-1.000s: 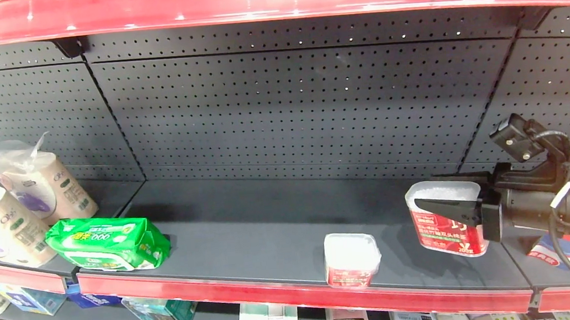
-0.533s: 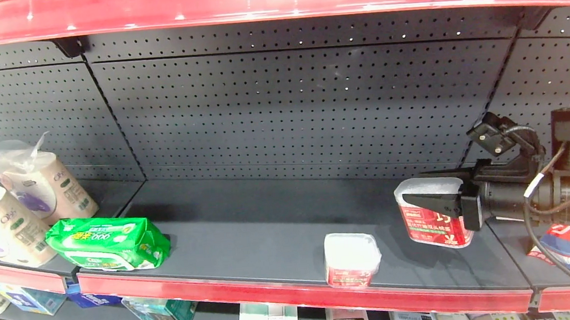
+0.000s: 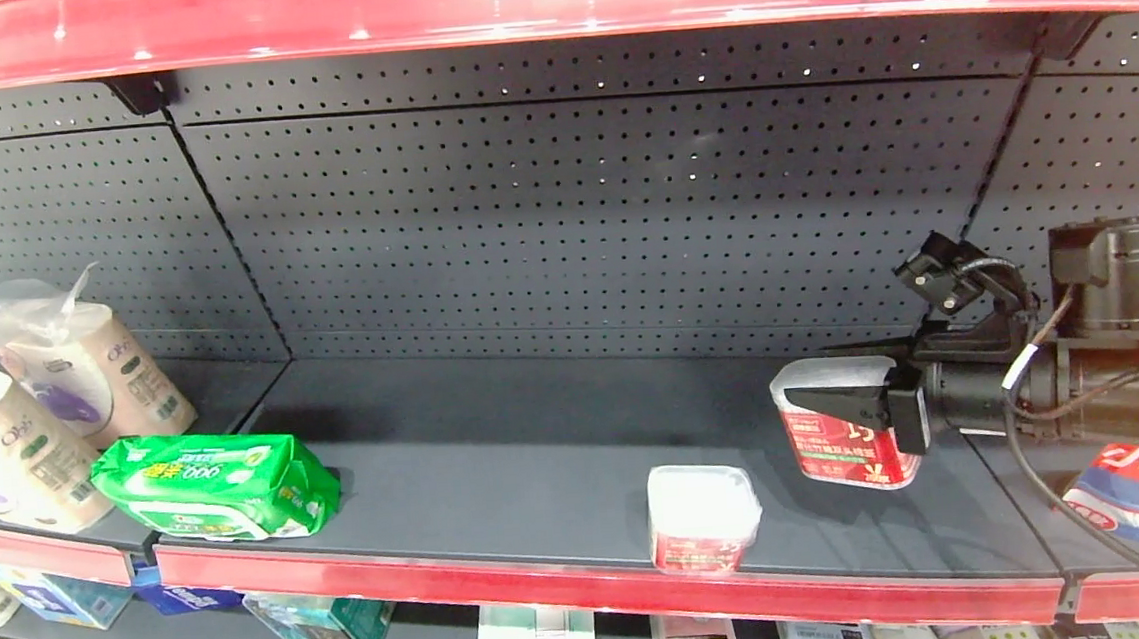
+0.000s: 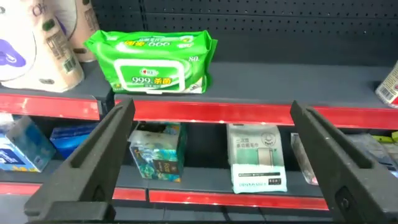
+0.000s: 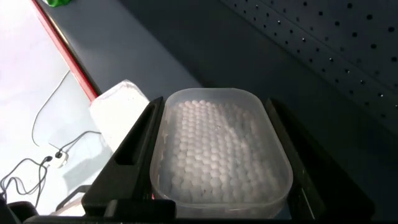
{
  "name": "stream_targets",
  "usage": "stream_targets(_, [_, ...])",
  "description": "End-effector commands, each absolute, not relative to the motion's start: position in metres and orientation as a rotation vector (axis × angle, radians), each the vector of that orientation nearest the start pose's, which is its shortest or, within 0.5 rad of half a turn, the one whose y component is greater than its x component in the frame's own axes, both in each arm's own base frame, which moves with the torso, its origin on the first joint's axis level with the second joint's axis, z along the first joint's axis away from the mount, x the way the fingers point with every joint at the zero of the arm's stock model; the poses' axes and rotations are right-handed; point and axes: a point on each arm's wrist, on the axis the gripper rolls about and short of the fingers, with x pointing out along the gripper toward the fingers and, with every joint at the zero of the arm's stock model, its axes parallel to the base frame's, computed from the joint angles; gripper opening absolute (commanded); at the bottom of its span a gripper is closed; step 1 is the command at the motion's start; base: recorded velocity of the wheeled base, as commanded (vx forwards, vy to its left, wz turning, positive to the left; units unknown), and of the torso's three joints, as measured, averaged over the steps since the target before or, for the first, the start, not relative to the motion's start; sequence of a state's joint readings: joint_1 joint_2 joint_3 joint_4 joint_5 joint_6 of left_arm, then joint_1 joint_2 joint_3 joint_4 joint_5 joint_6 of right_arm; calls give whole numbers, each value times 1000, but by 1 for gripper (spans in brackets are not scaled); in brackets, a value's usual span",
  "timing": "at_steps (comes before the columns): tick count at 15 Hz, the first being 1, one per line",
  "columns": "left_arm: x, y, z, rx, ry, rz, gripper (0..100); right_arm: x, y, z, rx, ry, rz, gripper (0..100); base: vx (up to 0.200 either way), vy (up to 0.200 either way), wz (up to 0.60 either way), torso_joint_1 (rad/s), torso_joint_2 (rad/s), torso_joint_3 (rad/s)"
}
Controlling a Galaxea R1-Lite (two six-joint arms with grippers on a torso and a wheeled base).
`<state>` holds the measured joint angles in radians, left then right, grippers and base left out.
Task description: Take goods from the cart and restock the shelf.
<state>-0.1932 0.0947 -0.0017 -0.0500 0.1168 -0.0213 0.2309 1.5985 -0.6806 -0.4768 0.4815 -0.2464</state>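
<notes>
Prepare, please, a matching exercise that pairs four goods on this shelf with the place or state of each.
Things:
1. green wet-wipes pack
2. right cotton-swab box
3. left cotton-swab box
4. bagged paper rolls

Places or states:
A. leaning at the far left of the shelf
B. clamped in the right gripper
C. lying flat, just right of the rolls
D. standing free near the front

Pairs: 1-C, 2-B, 3-D, 4-A.
</notes>
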Motion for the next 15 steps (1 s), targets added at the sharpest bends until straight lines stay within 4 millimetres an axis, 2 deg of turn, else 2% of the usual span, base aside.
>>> stream_targets(1, [-14,6,83,-11,48,-75,100,265,74,157,-176,382,757,0,0,0,0,0,0,0])
stream_targets(3, [-14,5,83,-10,46,-98,100,268,78,154,-180,389,771,0,0,0,0,0,0,0])
stream_targets(5, [-15,3,83,-19,48,-203,100,269,80,151,-183,398,780,0,0,0,0,0,0,0])
stream_targets(15, [-15,3,90,-19,-17,-189,100,266,79,151,-187,397,779,0,0,0,0,0,0,0])
